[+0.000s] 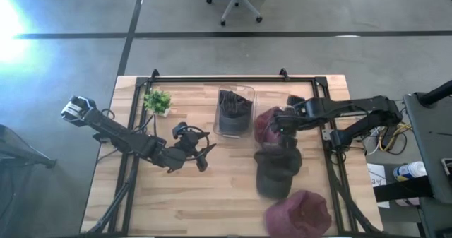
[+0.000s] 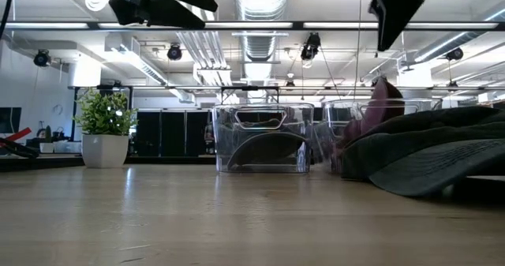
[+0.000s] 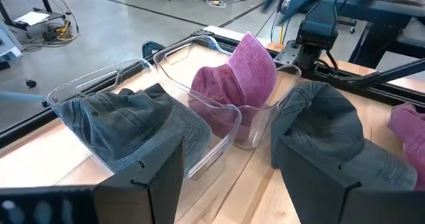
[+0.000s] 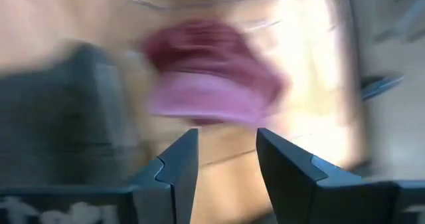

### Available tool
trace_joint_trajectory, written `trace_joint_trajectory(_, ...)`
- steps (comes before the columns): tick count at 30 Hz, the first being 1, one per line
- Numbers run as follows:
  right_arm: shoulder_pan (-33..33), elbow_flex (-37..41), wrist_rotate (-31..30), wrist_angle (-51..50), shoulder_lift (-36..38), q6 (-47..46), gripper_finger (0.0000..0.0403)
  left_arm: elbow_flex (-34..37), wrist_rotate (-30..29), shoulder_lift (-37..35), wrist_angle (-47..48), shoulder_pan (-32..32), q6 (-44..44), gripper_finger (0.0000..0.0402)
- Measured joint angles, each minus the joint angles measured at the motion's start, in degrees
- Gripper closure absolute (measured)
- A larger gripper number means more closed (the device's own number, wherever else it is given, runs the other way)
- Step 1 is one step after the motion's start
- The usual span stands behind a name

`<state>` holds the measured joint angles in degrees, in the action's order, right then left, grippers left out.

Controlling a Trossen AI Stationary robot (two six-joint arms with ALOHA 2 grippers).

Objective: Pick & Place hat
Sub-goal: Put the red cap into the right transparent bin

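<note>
Probably an open office: exposed ducts [image 2: 260, 29], swivel chair [image 1: 236, 1].

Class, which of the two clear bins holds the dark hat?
The left bin, beside the plant. Its dark hat lies inside, while the right bin holds a maroon one.

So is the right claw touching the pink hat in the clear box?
Apart. The low view shows the right claw hanging high above the pink hat in the clear plastic box, open air between.
</note>
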<state>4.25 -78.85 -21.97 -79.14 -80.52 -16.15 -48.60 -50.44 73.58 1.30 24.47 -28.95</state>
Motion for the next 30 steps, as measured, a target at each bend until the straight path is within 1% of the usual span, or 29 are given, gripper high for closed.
trace_joint_trajectory(2, -1.2, 0.8, -4.5, 0.9, -1.4, 7.5, 0.0257, 0.0, -0.4, 0.0, 0.0, 0.0, -0.8, 0.0170)
trace_joint_trajectory(4, -2.7, 1.5, -6.0, 1.3, -3.2, 13.7, 0.0257, 0.0, -0.7, 0.0, 0.0, 0.0, -2.0, 0.0170)
trace_joint_trajectory(6, -3.8, 1.6, -6.0, -0.9, -4.6, 18.7, 0.0257, 0.0, -0.7, 0.0, 0.0, 0.0, -3.5, 0.0170)
trace_joint_trajectory(9, -4.0, 1.5, -5.5, -2.4, -4.3, 25.8, 0.0257, 0.0, -0.7, 0.0, 0.0, 0.0, -6.2, 0.0170)
trace_joint_trajectory(12, -3.9, 1.3, -1.7, -2.0, -2.9, 31.6, 0.0257, 0.0, -0.7, 0.0, 0.0, 0.0, -8.3, 0.0170)
trace_joint_trajectory(18, -4.9, 4.2, -0.3, 3.1, -2.9, 36.3, 0.0257, 0.1, -2.2, 0.1, 0.1, 0.0, -8.5, 0.0170)
trace_joint_trajectory(21, -4.7, 5.8, 1.3, 2.4, -4.1, 39.1, 0.0257, 0.1, -2.4, 0.1, 0.1, 0.0, -8.1, 0.0170)
trace_joint_trajectory(28, -4.8, 8.2, 1.5, 1.9, -4.4, 39.3, 0.0257, 0.1, -3.6, 0.1, 0.3, 0.0, -8.1, 0.0170)
trace_joint_trajectory(30, -4.6, 8.2, 3.3, 2.0, -4.3, 39.3, 0.0257, 0.1, -3.7, 0.1, 0.3, 0.0, -8.1, 0.0170)
